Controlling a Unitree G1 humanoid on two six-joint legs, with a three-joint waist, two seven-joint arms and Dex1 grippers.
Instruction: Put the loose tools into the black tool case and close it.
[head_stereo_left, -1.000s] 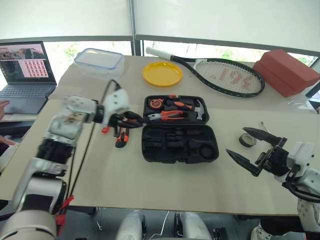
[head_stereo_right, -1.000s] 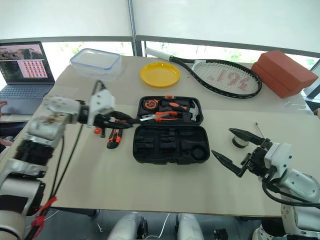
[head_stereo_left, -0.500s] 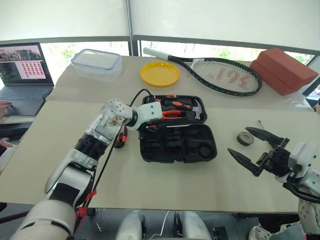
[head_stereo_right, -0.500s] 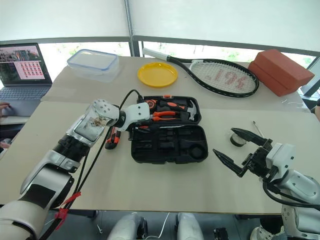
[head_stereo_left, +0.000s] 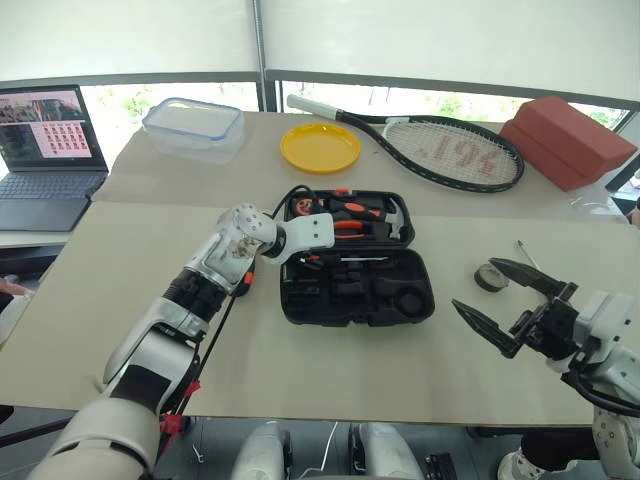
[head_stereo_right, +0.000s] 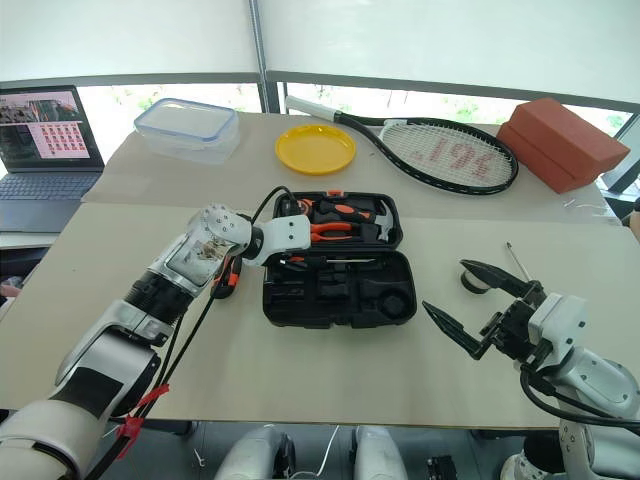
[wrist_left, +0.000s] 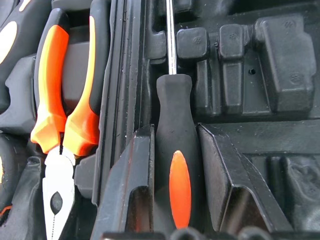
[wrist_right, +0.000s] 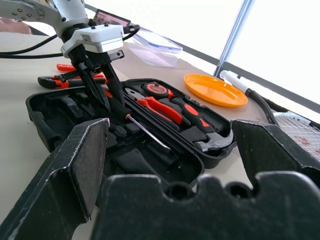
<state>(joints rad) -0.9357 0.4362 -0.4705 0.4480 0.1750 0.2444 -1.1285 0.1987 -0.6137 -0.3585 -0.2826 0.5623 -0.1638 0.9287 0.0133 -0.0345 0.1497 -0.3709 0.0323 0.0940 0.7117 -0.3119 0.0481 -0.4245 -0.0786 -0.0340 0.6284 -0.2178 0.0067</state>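
over the black tool case (head_stereo_left: 357, 288), the left gripper (wrist_right: 100, 97) has swung in from the loose tools, clamping an orange-and-black-handled screwdriver (wrist_left: 175, 155) above its recess; right gripper (head_stereo_left: 510, 301) waits wide open.

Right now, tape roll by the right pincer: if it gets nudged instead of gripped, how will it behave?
The tape roll lies flat on the table, so a nudge would probably slide it rather than roll it. It looks small and likely light, so it may skid easily on the smooth top. If tipped onto its edge, its round shape could roll. The right pincer is open, apart from it.
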